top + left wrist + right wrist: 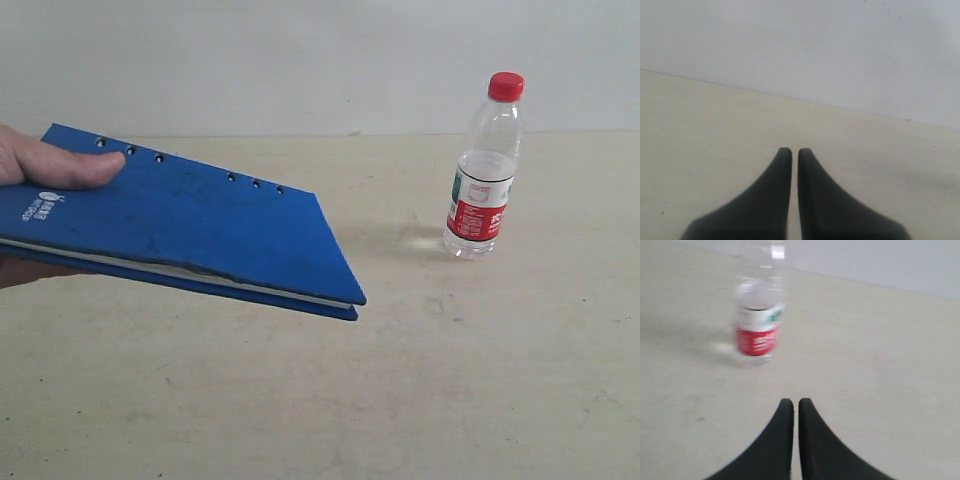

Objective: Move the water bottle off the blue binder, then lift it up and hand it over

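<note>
The water bottle (pixel 484 168), clear with a red cap and red-and-white label, stands upright on the beige table at the right, apart from the binder. A bare human hand (pixel 45 165) holds the blue binder (pixel 190 220) in the air at the left, tilted, white pages showing along its edge. In the right wrist view the water bottle (pixel 757 325) stands blurred ahead of my right gripper (pixel 796 404), which is shut and empty. My left gripper (pixel 794 152) is shut too, over bare table. Neither gripper shows in the exterior view.
The beige table (pixel 450 380) stretches out below and in front of the binder. A pale wall (pixel 300 60) runs along its far edge.
</note>
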Motion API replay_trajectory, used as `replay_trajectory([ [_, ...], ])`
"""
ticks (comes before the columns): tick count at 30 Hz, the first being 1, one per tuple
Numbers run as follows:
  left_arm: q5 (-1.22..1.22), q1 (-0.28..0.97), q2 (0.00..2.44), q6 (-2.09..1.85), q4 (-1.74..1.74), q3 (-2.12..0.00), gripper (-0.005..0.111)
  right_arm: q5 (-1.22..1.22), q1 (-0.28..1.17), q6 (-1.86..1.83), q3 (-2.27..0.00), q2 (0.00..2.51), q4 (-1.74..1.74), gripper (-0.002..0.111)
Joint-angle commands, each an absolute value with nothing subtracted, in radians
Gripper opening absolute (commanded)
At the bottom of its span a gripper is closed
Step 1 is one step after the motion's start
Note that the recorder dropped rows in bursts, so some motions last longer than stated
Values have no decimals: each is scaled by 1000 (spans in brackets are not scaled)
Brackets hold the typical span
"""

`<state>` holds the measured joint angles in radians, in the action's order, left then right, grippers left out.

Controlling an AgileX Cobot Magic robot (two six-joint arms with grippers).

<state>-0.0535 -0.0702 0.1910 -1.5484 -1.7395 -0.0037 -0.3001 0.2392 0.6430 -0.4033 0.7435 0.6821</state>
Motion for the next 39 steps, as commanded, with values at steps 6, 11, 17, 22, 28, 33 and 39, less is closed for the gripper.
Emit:
replay_trajectory([
  [6, -51, -72, 195, -1556, -1744, 0, 5, -452, -142, 879, -410, 512, 768, 0],
  [11, -48, -72, 195, -1556, -1744, 0, 5, -487, -120, 534, -410, 297, 437, 0],
  [17, -48, -72, 195, -1556, -1744, 0, 5, -672, -65, -119, -410, 0, -151, 0],
  [22, -30, -72, 193, -1556, -1744, 0, 5, -673, -48, -197, -406, 0, -293, 0],
  [28, -7, -72, 193, -1556, -1744, 0, 5, -433, -48, -278, -260, 0, -290, 0],
  [33, -7, -72, 193, -1556, -1744, 0, 5, -437, -48, -126, -252, 0, -338, 0],
  [39, -7, -72, 193, -1556, -1744, 0, 5, -437, -48, -6, -252, 0, -338, 0],
])
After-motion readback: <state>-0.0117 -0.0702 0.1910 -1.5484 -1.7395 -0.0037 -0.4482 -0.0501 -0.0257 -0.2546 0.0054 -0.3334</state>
